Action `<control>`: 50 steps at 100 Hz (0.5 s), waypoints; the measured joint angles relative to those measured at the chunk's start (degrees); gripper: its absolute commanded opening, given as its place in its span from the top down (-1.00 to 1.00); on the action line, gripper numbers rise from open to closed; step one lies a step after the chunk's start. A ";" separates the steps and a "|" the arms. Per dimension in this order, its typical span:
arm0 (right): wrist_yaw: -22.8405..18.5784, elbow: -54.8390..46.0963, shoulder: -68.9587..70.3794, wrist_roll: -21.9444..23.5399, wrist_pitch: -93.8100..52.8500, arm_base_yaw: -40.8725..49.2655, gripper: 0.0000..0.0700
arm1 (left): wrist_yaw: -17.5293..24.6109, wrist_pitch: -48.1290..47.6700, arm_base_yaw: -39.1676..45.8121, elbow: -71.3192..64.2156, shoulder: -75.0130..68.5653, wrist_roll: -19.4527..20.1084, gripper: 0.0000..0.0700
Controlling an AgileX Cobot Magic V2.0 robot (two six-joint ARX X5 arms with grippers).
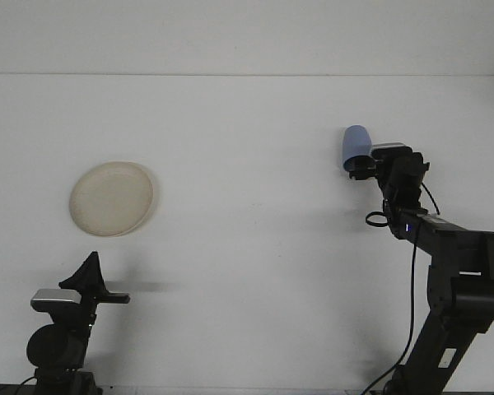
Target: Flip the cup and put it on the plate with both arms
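The blue cup [356,144] looked like smooth matt plastic, the cream plate [113,198] slightly translucent plastic with a soft sheen; the white table [247,263] was matt, both arms' housings dull black

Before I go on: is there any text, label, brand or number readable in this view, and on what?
None can be read.
Blue cup: plain, no print visible.
Plate: plain, no marking.
Right arm: only a small lit blue indicator, no legible lettering.
Left claw and right claw: the housings show no readable label at this size.
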 measured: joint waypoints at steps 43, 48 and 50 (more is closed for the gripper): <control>-3.23 1.18 0.52 0.44 -1.57 0.00 1.00 | 0.02 0.02 0.00 0.00 0.00 0.00 0.96; -3.17 1.20 -0.46 1.33 -3.50 0.00 1.00 | 0.00 0.02 0.00 0.00 0.00 0.00 0.96; -3.17 1.20 -1.05 1.75 -4.55 0.00 1.00 | 0.02 0.02 0.00 0.00 0.00 0.00 0.96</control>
